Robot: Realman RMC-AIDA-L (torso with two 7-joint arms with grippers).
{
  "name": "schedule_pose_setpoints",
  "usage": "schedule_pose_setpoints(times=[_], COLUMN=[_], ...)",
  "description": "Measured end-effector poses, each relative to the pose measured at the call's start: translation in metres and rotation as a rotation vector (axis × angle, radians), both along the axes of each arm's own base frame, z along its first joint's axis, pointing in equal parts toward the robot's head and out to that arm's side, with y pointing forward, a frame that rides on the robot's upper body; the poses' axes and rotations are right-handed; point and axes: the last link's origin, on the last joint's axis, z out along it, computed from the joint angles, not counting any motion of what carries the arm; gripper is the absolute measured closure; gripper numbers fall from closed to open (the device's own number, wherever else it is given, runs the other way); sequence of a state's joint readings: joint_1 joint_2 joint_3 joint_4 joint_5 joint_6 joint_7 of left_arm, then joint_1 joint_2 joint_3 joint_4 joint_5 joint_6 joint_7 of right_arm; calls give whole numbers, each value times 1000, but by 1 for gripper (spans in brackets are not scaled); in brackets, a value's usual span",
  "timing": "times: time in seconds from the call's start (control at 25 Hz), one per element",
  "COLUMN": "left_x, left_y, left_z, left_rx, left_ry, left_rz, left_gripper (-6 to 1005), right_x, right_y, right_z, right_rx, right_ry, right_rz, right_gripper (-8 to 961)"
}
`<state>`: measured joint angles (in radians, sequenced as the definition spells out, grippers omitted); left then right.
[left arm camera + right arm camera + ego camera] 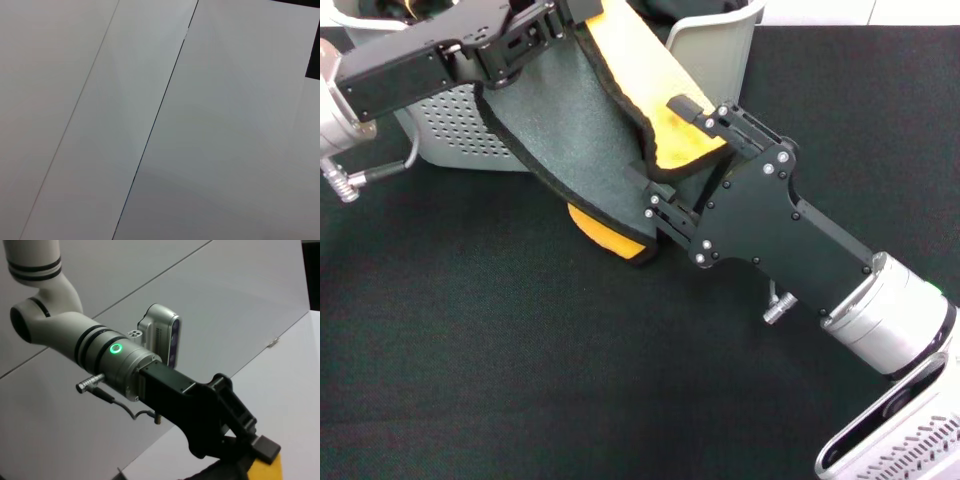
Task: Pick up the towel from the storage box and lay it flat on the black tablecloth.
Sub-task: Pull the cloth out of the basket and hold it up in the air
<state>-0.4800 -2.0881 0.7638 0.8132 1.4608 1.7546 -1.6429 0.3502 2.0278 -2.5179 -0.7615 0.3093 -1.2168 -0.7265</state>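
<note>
The towel (580, 130) hangs in the air in front of the storage box (455, 130), grey-green side facing me, orange-yellow side showing at its upper right and at its lowest corner. My left gripper (565, 20) is shut on the towel's top edge, above the box. It also shows in the right wrist view (250, 450), with a bit of yellow towel (267, 472) below it. My right gripper (665, 155) is open, its fingers spread above and below the towel's black-stitched right edge. The black tablecloth (520, 350) covers the table below. The left wrist view shows only white panels.
The box's far right wall (720, 50) stands behind the towel, with dark cloth (670, 12) inside it. My right forearm (880, 310) crosses the cloth's right side. A cable (380, 170) hangs off my left wrist.
</note>
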Motion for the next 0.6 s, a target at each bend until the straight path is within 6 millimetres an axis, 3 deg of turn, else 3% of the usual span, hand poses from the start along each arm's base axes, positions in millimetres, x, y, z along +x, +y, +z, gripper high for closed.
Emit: schedule_pose_setpoints(times=[0.08,0.32,0.6], left_x=[0,-1,-3], left_y=[0,1,3], left_z=[0,1,1], left_rx=[0,7,13], left_ry=[-1,2,4], left_rz=[1,11,22], left_gripper=[990,989,990], right_x=[0,2,7], right_y=[0,-2,-1], right_z=[0,-1,0], right_rx=[0,-1,9], right_ry=[-2,-4,-15], right_rz=[1,-2,-11], right_gripper=[295,527,633])
